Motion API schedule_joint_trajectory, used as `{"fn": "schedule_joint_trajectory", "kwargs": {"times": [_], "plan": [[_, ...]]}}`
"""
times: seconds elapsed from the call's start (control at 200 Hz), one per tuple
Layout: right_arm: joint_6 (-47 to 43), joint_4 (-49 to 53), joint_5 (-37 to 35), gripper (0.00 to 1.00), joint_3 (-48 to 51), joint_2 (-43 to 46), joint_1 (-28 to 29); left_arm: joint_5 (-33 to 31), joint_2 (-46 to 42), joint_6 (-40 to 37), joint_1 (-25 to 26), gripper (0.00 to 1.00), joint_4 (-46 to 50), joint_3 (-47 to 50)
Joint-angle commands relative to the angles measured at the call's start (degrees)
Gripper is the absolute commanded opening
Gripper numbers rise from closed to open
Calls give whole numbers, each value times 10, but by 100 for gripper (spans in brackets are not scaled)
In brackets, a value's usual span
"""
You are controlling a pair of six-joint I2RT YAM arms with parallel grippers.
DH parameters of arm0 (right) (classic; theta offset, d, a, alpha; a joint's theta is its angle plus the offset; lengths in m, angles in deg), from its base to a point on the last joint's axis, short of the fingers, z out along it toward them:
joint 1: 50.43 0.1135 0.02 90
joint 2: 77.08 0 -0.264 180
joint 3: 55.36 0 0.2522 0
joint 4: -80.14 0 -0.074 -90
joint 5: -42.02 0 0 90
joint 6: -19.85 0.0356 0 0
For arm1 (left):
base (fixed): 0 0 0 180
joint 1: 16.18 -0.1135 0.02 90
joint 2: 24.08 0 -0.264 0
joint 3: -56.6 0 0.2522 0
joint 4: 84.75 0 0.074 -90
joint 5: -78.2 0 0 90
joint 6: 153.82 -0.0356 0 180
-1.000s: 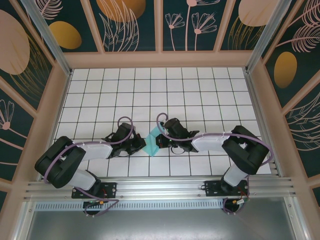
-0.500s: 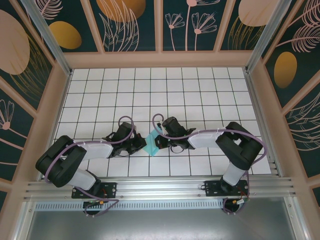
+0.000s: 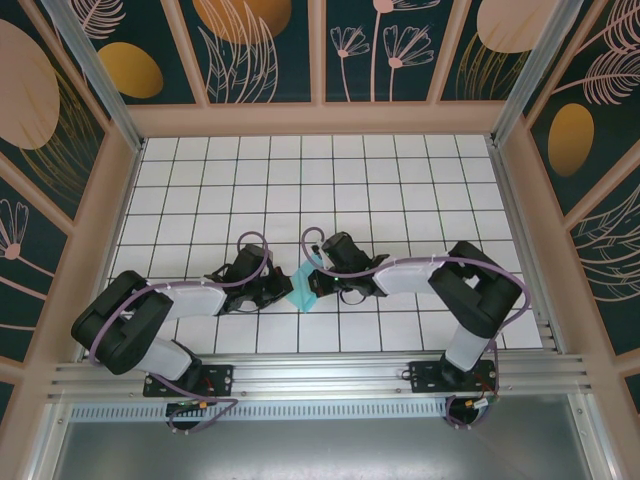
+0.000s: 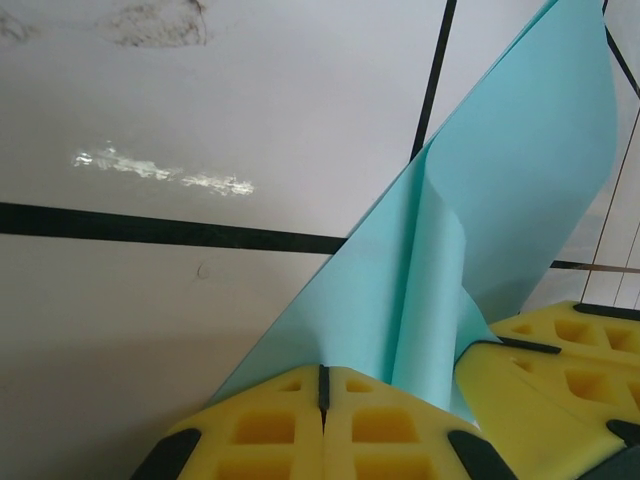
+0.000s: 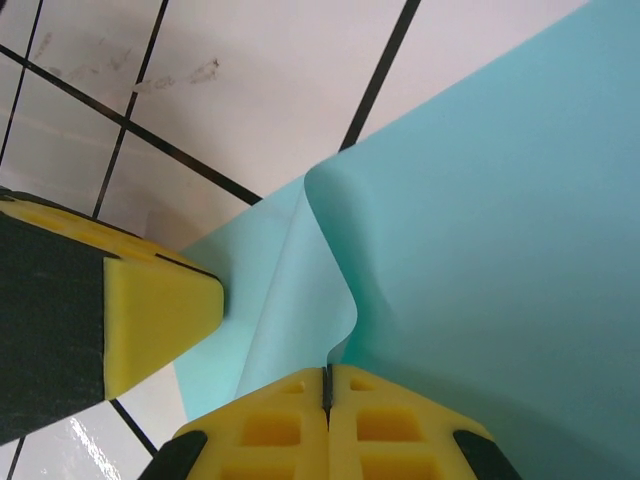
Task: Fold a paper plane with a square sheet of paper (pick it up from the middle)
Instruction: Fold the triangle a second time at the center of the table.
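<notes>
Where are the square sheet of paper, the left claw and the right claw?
square sheet of paper [image 4: 520, 200]: left wrist view, flat upper flap.
left claw [image 4: 322, 385]: left wrist view, seam between its shut pads.
right claw [image 5: 327, 385]: right wrist view, seam between its shut pads.

Two black arms reach inward over a white tiled bench [image 3: 400, 180]. A small folded turquoise paper [image 3: 303, 298] sits between the left pincer [image 3: 287, 290] and the right pincer [image 3: 316, 284], touching both.
</notes>
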Motion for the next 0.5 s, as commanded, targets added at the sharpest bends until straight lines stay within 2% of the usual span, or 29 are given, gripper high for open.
{"fn": "schedule_joint_trajectory", "kwargs": {"times": [0.0,0.495], "plan": [[-19,23,-18,0,-20,-13,-4,-24,16,-13,2,6,56,2],[-5,0,-24,0,10,-2,-2,-25,17,-12,2,6,57,-1]]}}
